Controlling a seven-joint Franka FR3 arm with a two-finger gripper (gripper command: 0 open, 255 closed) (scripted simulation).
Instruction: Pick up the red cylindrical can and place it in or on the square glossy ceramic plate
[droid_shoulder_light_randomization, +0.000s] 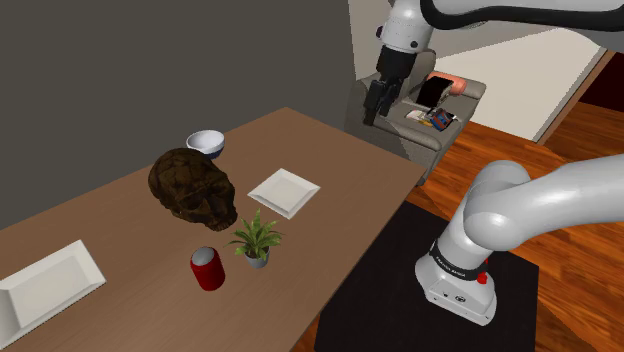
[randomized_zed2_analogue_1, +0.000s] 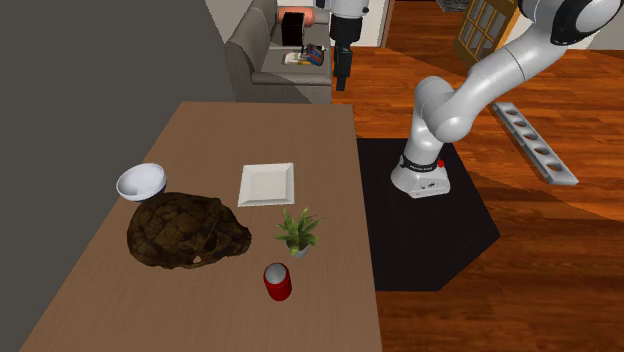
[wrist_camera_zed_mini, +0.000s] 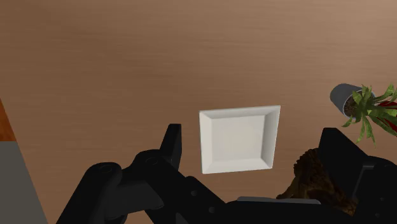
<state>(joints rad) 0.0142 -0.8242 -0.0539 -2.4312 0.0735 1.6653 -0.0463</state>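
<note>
1. Hovering high over the far end of the worktop (droid_shoulder_light_randomization: 340, 150), my hand (droid_shoulder_light_randomization: 376, 103) sits in the upper right of the shoulder view, well clear of the wood and of everything standing on it.
2. My fingers stand wide apart and clasp nothing. In the wrist view the square white plate (wrist_camera_zed_mini: 238, 139) shows far below in the gap between them, untouched.
3. The red can (droid_shoulder_light_randomization: 208, 270) stands upright in the lower middle of the shoulder view, near the worktop's front edge and just beside a small potted plant (droid_shoulder_light_randomization: 256, 240).
4. The plate lies bare at the centre of that frame, with the plant between it and the can. A dark brown lumpy object (droid_shoulder_light_randomization: 193, 186) sits to the plate's left, and a white bowl (droid_shoulder_light_randomization: 206, 143) lies further up the frame.
5. As I judge it, none of the task is done: the can is not grasped or lifted, and the plate is empty.
6. Everything is left to do. I must cross to the can, come down around it, close on it, lift it, carry it past the plant's leaves and set it on the plate.
7. No writing is readable anywhere. The can shows a plain red side and a pale top, with no brand or label. A small mark on the arm's base (droid_shoulder_light_randomization: 458, 292) is too small to read.
</note>
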